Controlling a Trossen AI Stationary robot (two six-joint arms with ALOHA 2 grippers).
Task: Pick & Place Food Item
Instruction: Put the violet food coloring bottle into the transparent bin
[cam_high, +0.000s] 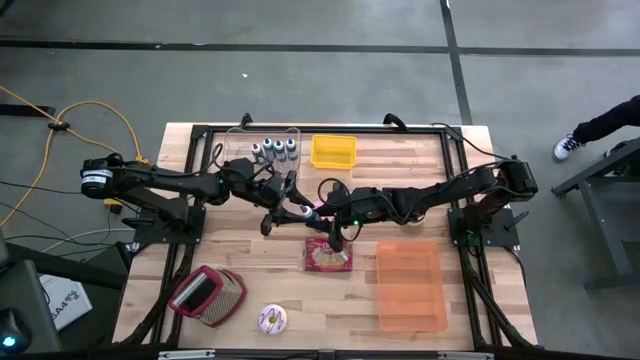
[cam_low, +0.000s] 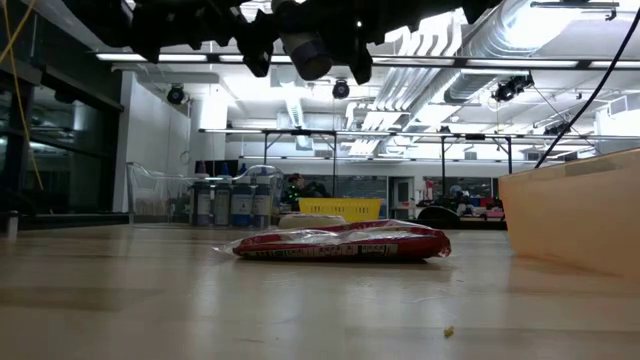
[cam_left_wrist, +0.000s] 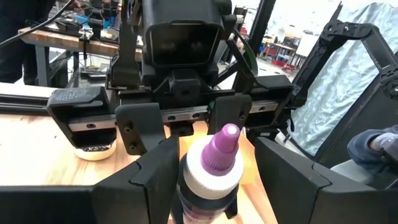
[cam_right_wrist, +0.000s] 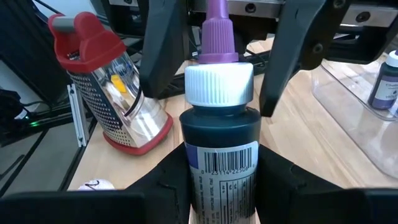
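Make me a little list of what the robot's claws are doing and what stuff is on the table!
right claw: shut on the purple-capped bottle, held above the table
left claw: open, fingers either side of the bottle's cap
under the claws: red snack packet, lying flat
nearby: orange bin, yellow bin, red-handled grater, doughnut, clear tray of small bottles

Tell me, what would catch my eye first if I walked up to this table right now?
Probably the two dark arms meeting over the table's middle, passing a small dark bottle with a purple tip: the right gripper clamps its body while the left gripper stands open around its cap. Just below them a red food packet lies flat, beside an orange bin on the right.
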